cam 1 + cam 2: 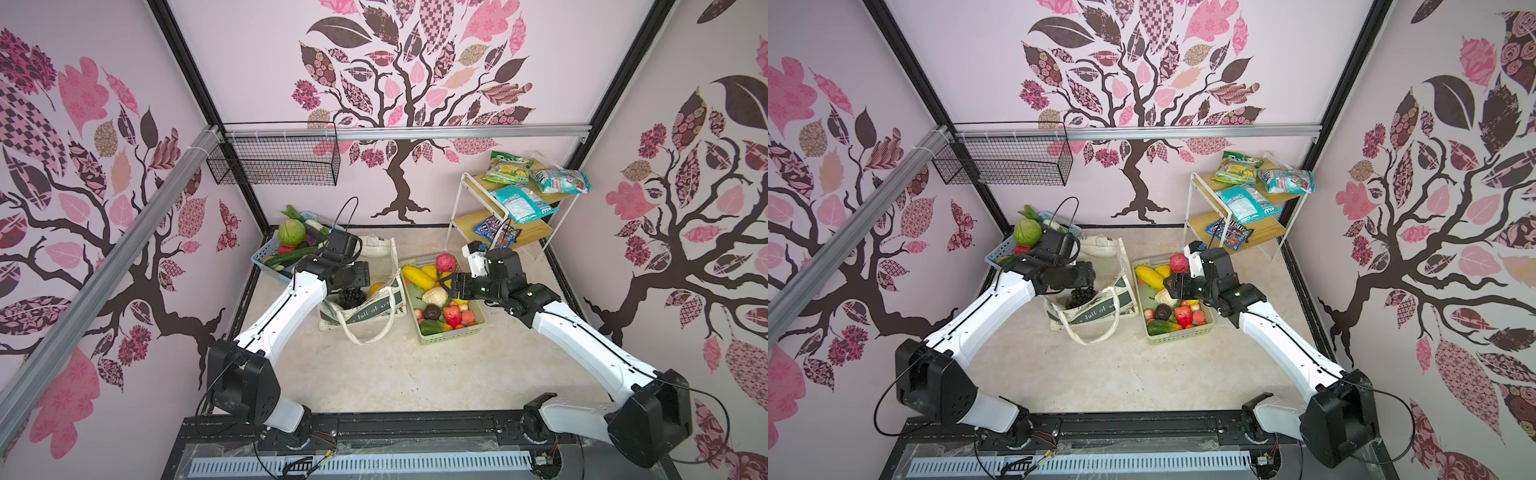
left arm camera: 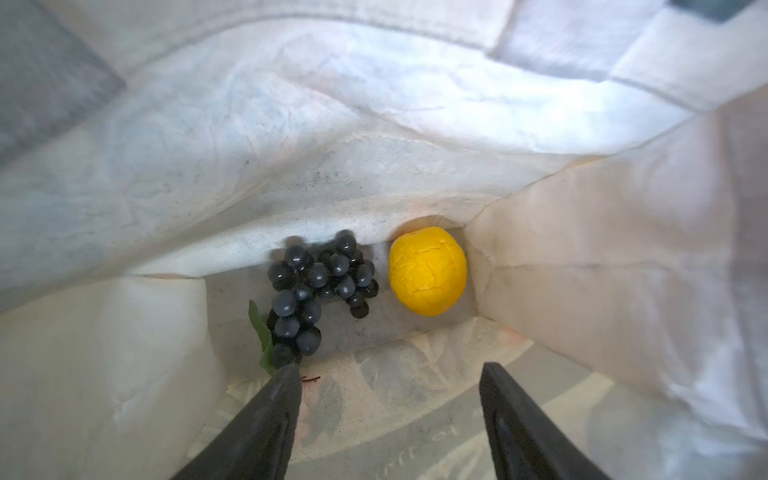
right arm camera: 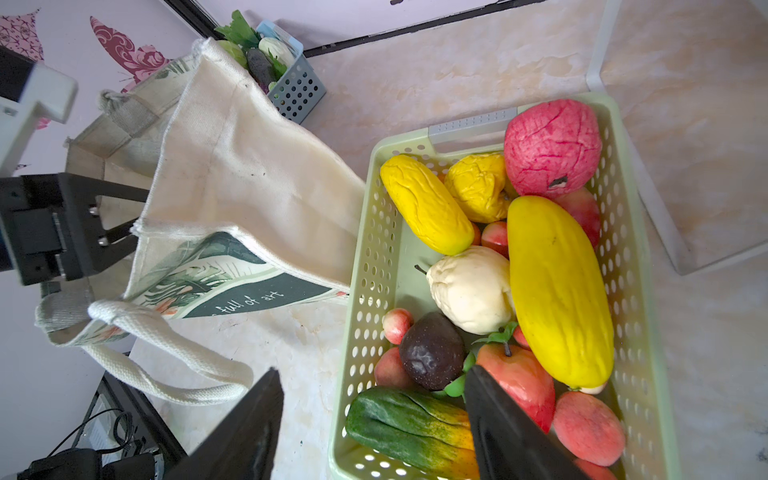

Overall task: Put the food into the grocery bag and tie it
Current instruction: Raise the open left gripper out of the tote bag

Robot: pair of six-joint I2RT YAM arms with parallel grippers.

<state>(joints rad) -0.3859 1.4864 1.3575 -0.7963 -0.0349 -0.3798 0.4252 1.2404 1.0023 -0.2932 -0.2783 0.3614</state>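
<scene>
The grocery bag (image 1: 376,309) stands open on the table between two baskets, its loop handle lying toward the front. My left gripper (image 2: 390,368) is inside the bag, open, with nothing between its fingers. On the bag's floor lie a dark grape bunch (image 2: 316,286) and an orange (image 2: 427,271). My right gripper (image 3: 372,372) hangs open and empty over the right side of the pale-green basket (image 3: 361,249). That basket holds more food: a red bumpy fruit (image 3: 552,145), a long yellow fruit (image 3: 557,291) and several others. A green cabbage (image 1: 291,232) sits in the blue basket (image 1: 266,259).
A white-framed wooden shelf (image 1: 536,230) with shiny snack packets (image 1: 519,195) stands at the back right. A black wire basket (image 1: 274,160) hangs from the rail at the back left. Printed walls close in both sides.
</scene>
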